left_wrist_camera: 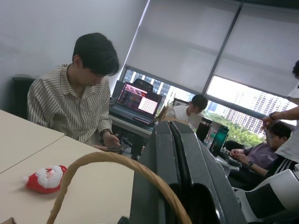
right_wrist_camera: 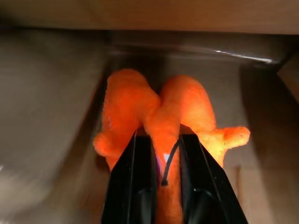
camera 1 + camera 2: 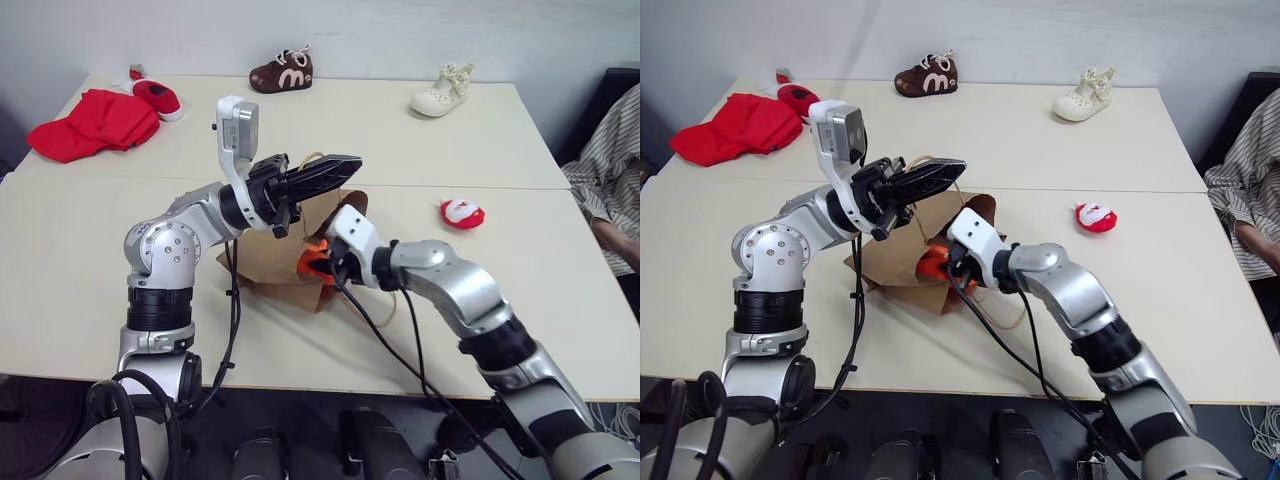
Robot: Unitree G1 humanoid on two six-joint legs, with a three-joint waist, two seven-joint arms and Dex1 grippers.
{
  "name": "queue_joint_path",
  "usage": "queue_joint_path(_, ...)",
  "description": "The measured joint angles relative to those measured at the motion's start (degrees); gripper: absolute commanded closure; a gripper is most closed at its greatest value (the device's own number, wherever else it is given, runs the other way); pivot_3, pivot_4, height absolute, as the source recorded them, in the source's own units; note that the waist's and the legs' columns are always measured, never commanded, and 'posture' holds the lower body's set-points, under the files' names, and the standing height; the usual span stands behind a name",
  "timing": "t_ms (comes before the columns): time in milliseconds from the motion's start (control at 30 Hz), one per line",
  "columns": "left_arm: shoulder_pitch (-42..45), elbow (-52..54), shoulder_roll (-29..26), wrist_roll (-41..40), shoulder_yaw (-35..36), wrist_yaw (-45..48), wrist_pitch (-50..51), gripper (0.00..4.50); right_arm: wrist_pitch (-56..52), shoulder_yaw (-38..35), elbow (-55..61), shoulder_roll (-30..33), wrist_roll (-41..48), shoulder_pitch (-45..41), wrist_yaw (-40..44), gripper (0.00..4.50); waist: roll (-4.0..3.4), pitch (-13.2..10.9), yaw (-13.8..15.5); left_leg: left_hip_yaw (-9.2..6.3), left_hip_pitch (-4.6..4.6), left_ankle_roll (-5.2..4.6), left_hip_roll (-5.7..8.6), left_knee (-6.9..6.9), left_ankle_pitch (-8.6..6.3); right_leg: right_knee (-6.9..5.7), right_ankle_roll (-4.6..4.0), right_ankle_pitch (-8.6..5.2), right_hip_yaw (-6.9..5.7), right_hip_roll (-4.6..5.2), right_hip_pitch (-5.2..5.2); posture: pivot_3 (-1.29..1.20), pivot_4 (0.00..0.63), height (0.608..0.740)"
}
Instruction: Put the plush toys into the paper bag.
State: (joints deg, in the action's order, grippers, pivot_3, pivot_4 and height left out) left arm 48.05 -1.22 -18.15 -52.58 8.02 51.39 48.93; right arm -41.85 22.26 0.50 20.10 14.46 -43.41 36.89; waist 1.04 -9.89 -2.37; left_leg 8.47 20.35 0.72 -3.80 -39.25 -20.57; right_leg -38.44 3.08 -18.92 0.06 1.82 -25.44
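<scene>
Orange plush (image 2: 161, 109) sits at frame centre, pinched in the right gripper (image 2: 166, 149) at the mouth of the paper bag (image 3: 275, 265). Above it, the left gripper (image 3: 325, 172) is clamped shut, holding the bag's handle (image 1: 112, 161) up. The red-and-white plush (image 3: 462, 213) lies right of centre on the table (image 3: 90, 260).

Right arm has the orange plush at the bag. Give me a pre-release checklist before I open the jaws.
1. Right gripper pinching the orange plush: ok.
2. Plush inside the paper bag: ok, brown walls surround it in the right wrist view.
3. Left gripper shut on the bag's handle, holding the mouth up: ok.
4. How far the plush sits above the bag's bottom: cannot tell.
5. Red-and-white plush bagged: not ok, it lies on the table.
</scene>
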Motion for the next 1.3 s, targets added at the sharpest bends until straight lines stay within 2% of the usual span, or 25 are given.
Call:
queue_joint_path(200,0.0,0.0,0.9,-0.2,0.2,0.1,0.0,4.50,8.4,-0.1,-10.7,-7.0,-2.6,-2.7,1.0,4.37,0.00,0.0,-1.1,-0.01,0.00,0.00,-0.02,0.03,0.00,-0.10,-0.02,-0.01,-0.02,-0.01,0.00,0.00,0.150,0.740)
queue_joint_path(433,-0.2,0.0,1.1,-0.2,0.4,0.1,-0.9,4.50,10.8,-4.7,-13.6,-8.5,-0.5,-2.3,5.8,1.91,0.00,0.0,-1.2,-0.01,0.00,0.00,-0.01,0.03,0.00,-0.17,-0.02,-0.01,-0.02,0.02,0.00,0.00,0.150,0.740)
queue_joint_path(567,-0.7,0.0,1.0,-0.2,0.6,0.0,-1.3,4.50,10.3,-7.2,-8.0,-4.1,2.9,0.7,11.7,0.47,0.00,0.0,-0.9,-0.03,0.01,0.00,0.00,0.04,0.00,-0.15,-0.02,-0.01,-0.03,0.04,0.00,0.00,0.150,0.740)
queue_joint_path(633,-1.3,0.0,0.7,-0.2,1.0,0.0,-1.5,4.50,9.2,-9.6,-4.8,-1.1,5.6,2.4,14.5,0.01,0.00,0.0,-0.8,-0.03,0.01,-0.01,0.02,0.03,0.00,-0.09,-0.02,-0.01,-0.03,0.07,0.00,0.00,0.150,0.740)
queue_joint_path(733,-1.5,0.1,0.5,-0.2,1.1,0.0,-1.5,4.50,8.3,-13.9,0.4,6.2,9.3,7.6,19.6,0.01,0.02,0.0,-0.4,-0.07,0.01,-0.01,0.04,0.04,-0.01,0.01,-0.01,-0.01,-0.07,0.08,0.03,0.00,0.150,0.740)
queue_joint_path(800,-1.6,0.2,0.1,-0.1,1.3,0.0,-1.5,4.50,8.0,-19.2,4.0,10.5,13.1,14.2,22.9,0.01,0.03,0.0,0.0,-0.06,0.02,-0.01,0.05,0.06,-0.01,0.05,-0.01,-0.01,-0.06,0.06,0.03,0.00,0.150,0.740)
queue_joint_path(967,-2.3,0.8,0.0,0.0,1.4,-0.4,-1.6,4.50,12.1,-34.3,14.0,12.3,19.5,30.8,22.1,0.01,0.04,0.0,0.6,-0.01,-0.05,0.02,0.03,0.08,0.00,0.00,-0.02,-0.01,0.07,-0.06,0.03,0.00,0.150,0.740)
queue_joint_path(1167,-3.7,1.6,-1.1,0.0,2.0,-0.6,-2.0,4.50,26.9,-48.4,15.1,11.7,12.4,50.2,15.3,0.01,0.04,0.0,0.8,0.03,-0.11,0.02,0.08,0.04,0.01,-0.01,0.02,0.01,0.20,-0.10,0.11,0.00,0.150,0.740)
queue_joint_path(1300,-3.7,2.0,-1.6,0.0,2.1,-0.5,-2.1,4.50,32.7,-50.1,11.5,12.3,5.1,55.1,10.0,0.01,0.04,0.0,0.3,0.12,-0.26,0.06,0.06,0.05,0.03,-0.07,0.02,0.01,0.32,-0.19,0.19,0.00,0.150,0.740)
